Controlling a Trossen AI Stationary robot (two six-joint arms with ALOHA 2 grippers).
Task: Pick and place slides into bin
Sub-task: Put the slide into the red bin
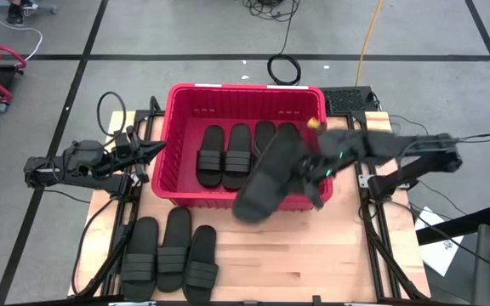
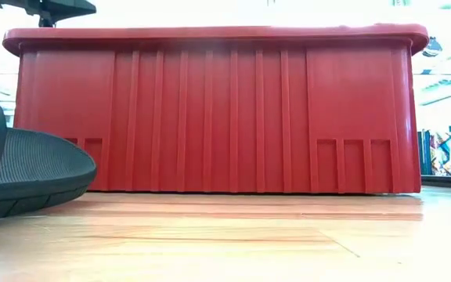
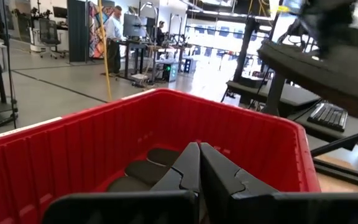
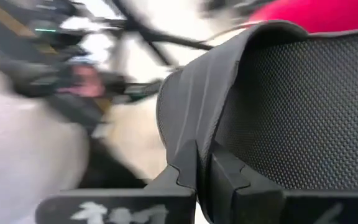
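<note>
While one black slide (image 1: 266, 178) is gripped by the right hand (image 1: 313, 170) and held tilted above the near rim of the red bin (image 1: 177, 106), four more slides (image 1: 236, 155) are seen lying inside the bin. Three others (image 1: 170, 248) are lined up on the wooden worktop (image 1: 313, 255) in front of it. The left hand (image 1: 153, 150), fingers pressed together on nothing, is kept at the bin's left wall.
</note>
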